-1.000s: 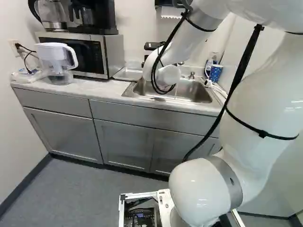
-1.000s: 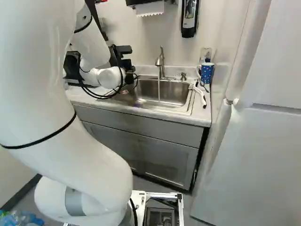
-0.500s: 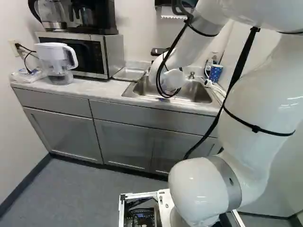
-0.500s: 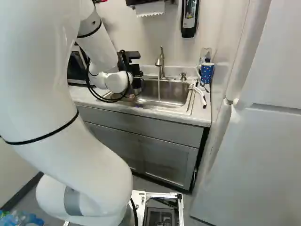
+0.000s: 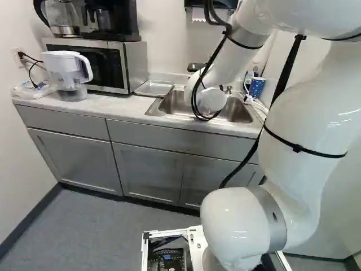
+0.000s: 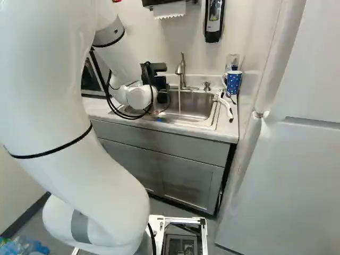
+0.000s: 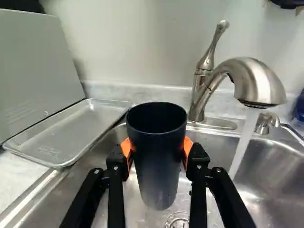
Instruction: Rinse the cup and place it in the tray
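1. We have the cup in the gripper: in the wrist view, the orange pads are closed on its dark wall from two sides.
2. Our cup is mouth up over the sink, with the drain showing just past its base.
3. Water is running from the faucet; in the wrist view we see the stream beside the cup, apart from it — nothing pours into the mouth there.
4. The metal tray lies on the counter at the sink's other side, so our cup appears between tray and stream.
5. Our white arm reaches over the counter's edge to the sink.
6. Past the sink, at the right of the right base view, we find a blue spotted mug and a white brush.
7. At the left of the left base view, we see a pitcher — it stands before the microwave.
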### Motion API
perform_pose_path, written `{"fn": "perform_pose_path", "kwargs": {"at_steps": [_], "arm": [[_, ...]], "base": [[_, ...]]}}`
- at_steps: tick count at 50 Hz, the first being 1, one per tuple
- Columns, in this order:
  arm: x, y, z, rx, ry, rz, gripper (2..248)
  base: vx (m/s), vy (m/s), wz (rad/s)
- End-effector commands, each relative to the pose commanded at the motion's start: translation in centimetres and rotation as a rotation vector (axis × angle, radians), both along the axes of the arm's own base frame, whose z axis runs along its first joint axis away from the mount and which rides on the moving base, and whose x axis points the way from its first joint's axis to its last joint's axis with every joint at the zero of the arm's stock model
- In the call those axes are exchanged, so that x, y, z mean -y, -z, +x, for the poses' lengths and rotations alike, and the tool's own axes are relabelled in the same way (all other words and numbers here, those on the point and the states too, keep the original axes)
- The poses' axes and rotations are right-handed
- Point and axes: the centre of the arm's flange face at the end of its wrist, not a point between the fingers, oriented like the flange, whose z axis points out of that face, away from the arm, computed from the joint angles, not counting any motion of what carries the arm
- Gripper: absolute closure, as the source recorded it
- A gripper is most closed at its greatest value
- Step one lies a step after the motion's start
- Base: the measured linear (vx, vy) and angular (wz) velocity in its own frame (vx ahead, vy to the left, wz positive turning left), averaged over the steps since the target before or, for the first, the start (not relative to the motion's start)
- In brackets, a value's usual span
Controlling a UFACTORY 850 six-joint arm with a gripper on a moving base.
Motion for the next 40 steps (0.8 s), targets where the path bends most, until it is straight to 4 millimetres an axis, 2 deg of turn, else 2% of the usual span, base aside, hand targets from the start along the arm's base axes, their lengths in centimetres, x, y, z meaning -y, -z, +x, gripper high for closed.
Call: {"fn": "perform_pose_path", "kwargs": {"at_steps": [17,40], "arm": [[2.5,1.5,-0.6,-0.009,0.053,0.000,128],[5.8,1.3,-1.9,0.007,0.126,-0.001,128]], "base": [[0.000,0.000,0.000],[0.000,0.000,0.000]]}}
